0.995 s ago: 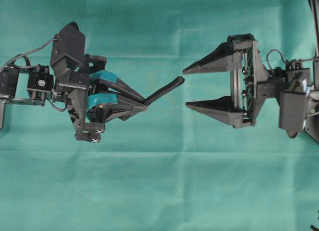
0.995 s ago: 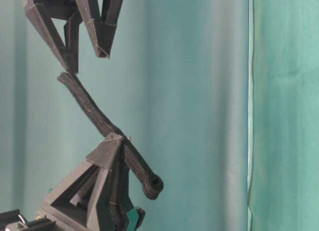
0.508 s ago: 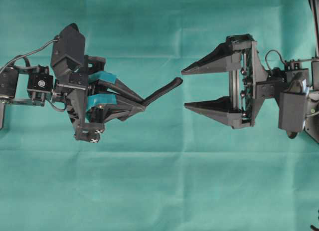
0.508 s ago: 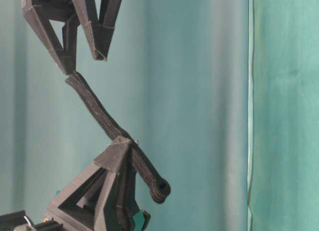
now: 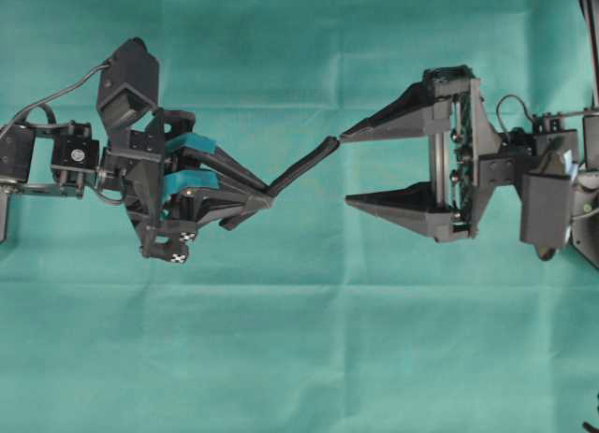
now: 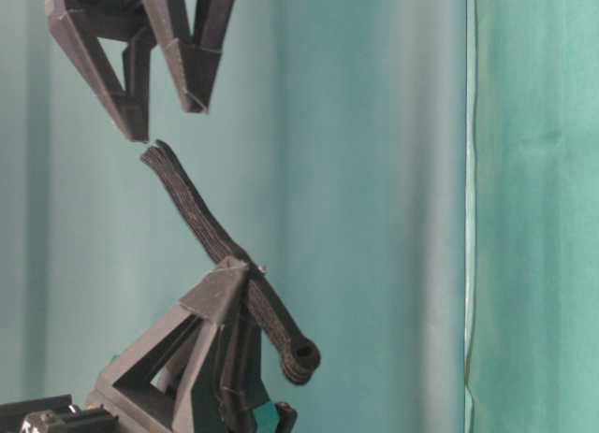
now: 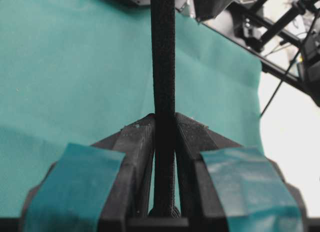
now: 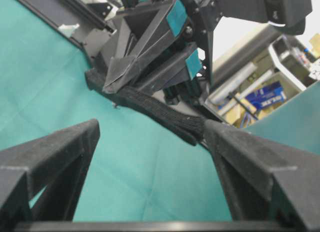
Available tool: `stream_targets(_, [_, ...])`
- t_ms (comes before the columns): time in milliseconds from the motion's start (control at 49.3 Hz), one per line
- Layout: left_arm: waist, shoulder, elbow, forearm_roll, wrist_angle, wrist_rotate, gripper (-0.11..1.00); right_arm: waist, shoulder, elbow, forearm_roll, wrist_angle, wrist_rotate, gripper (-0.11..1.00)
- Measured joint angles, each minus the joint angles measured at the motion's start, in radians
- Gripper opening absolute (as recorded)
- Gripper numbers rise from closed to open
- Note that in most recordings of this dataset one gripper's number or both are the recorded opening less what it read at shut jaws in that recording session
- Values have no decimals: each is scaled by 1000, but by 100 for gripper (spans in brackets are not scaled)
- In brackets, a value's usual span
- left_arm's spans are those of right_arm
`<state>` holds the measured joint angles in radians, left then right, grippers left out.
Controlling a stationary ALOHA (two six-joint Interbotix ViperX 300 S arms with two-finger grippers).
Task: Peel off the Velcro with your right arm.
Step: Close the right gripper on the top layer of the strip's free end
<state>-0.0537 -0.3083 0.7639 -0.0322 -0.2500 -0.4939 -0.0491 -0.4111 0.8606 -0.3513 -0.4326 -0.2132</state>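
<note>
I see the counter [image 5: 309, 358] covered edge to edge in a teal cloth, with both arms held above it and facing each other across the middle.

My left hand [image 5: 267, 195], the one with teal tape on its fingers [image 7: 80, 177], is pressed together on the Velcro [image 5: 304, 165]. In the left wrist view the strap [image 7: 163, 66] runs straight out from between the two fingers, pinched at about its middle, edge-on to the camera. In the table-level view the hand [image 6: 234, 279] grips the strap partway along, so a short rolled end hangs out behind the fingers on one side and the longer free length rises away on the other.

My right hand [image 5: 344, 168], with plain black fingers, is spread wide. From overhead, the free tip of the Velcro sits right at the point of its upper finger [image 5: 393, 122]; whether they touch I cannot tell from that view. In the table-level view a narrow gap shows between the strap's tip [image 6: 159, 157] and the nearer finger point [image 6: 131, 124]. In the right wrist view the strap [image 8: 165, 111] lies across the opening between my two spread fingers, its end just beside the right-side finger [image 8: 250, 162], and nothing is clamped there.
</note>
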Motion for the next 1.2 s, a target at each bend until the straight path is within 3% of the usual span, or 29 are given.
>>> stream_targets(629, [2,0,6,0,-15,-5,10,0,28,3,0,-23,0,62])
stream_targets(711, [2,0,6,0,-15,-5,10,0,34,2,0,-31,0,52])
stream_targets(853, [2,0,6,0,-15,-5,10,-6,46,2,0,-37,0,18])
stream_targets(934, [2,0,6,0,-15,-3,10,-12,49,2,0,-37,0,5])
stream_targets(1198, [0,0,9,0,-15,-5,10,-17,49,2,0,-44,0,-5])
